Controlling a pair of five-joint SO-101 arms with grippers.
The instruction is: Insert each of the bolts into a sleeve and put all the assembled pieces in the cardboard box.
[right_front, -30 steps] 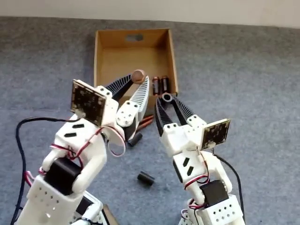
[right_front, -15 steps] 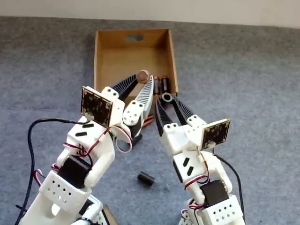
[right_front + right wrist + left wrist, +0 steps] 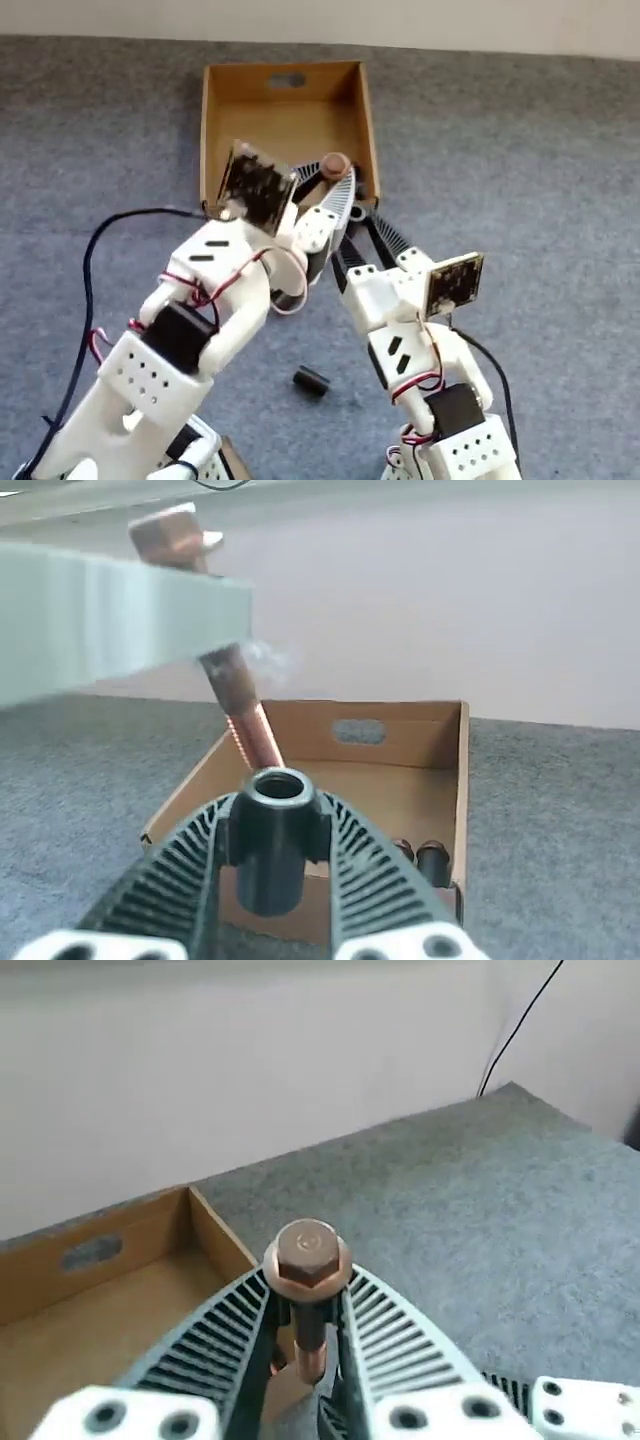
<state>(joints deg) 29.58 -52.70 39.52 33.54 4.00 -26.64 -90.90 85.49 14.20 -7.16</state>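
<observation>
Bolt (image 3: 308, 1260) now near sleeve (image 3: 272, 835) mouth

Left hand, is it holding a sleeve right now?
No, the left hand is shut on a copper-coloured bolt, gripping its shank with the hex head up.

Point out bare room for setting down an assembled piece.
Free: the cardboard box floor along its back and left walls. Crowded: its near right corner, where assembled pieces lie and the left hand hangs with a bolt.

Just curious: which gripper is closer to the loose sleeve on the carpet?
Right. Both are beyond the sleeve, by the box; the left gripper sits higher, above the right gripper.
</observation>
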